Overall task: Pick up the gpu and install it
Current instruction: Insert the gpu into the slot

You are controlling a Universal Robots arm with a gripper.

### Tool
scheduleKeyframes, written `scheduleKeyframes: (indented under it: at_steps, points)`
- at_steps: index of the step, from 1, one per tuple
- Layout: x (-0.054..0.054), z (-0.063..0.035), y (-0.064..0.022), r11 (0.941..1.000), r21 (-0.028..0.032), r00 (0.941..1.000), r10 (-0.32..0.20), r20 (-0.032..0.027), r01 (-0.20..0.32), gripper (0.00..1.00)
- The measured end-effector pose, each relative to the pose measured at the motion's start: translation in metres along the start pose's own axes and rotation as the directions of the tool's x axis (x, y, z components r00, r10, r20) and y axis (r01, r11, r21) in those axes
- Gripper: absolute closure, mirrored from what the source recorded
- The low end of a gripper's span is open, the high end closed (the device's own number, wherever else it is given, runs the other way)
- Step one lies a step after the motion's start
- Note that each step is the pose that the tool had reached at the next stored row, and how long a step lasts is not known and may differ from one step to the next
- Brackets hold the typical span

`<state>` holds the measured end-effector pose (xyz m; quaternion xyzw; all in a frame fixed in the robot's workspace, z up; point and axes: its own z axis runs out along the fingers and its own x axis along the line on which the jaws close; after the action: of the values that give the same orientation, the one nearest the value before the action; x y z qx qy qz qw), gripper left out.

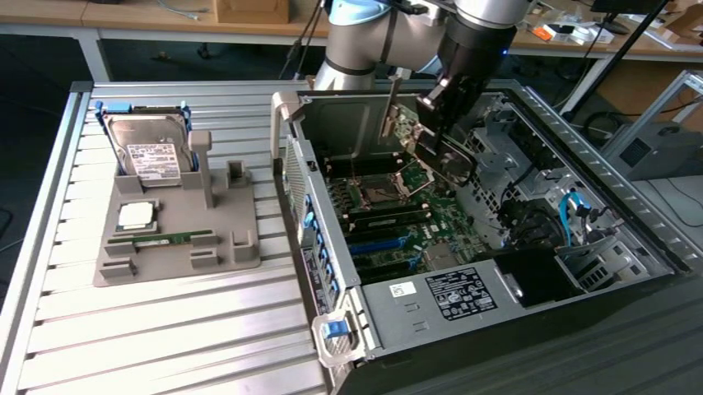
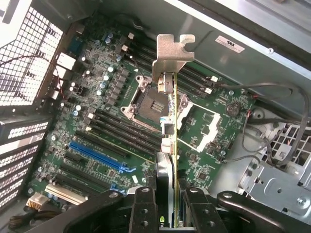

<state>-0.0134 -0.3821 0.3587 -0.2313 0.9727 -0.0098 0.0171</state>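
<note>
In the exterior view, the gripper (image 1: 434, 123) is seen in the upper middle of the frame, above the open computer case (image 1: 439, 317). It is closed part-way on the gpu (image 1: 396, 111), which is held upright with its silver bracket toward the exterior view's left. The card is carried clear of the motherboard (image 1: 384, 206) — no contact with any slot can be made out. At the exterior view's left, a grey tray (image 1: 176, 263) holds a hard drive (image 1: 148, 152) and a RAM stick (image 1: 165, 239).

In the wrist view, the gpu (image 2: 170, 111) is shown edge-on, pinched between the black fingers (image 2: 145, 208) of the gripper (image 2: 169, 213), the bracket at its far end. Beneath it the motherboard (image 2: 107, 111) is spread out, and the blue slot (image 2: 99, 154) is seen unoccupied, apart from the card.

The pick-up is judged done and the card has been brought inside the case — the installing is not: the card is seated nowhere yet.
</note>
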Motion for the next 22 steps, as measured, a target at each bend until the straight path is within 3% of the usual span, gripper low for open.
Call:
scheduleKeyframes:
  at_steps: [3,7,12,22]
  points:
    - [0.0000,0.0001,0.0000,0.9998,-0.0006,0.9998,-0.021,0.0006,0.021,0.73]
    - [0.0000,0.0005,0.0000,0.9926,-0.0033,0.9926,-0.121,0.0035,0.121,0.73]
    - [0.0000,0.0009,0.0000,0.9740,-0.0058,0.9740,-0.227,0.0068,0.227,0.73]
    - [0.0000,0.0011,0.0000,0.9626,-0.0068,0.9626,-0.271,0.0084,0.271,0.73]
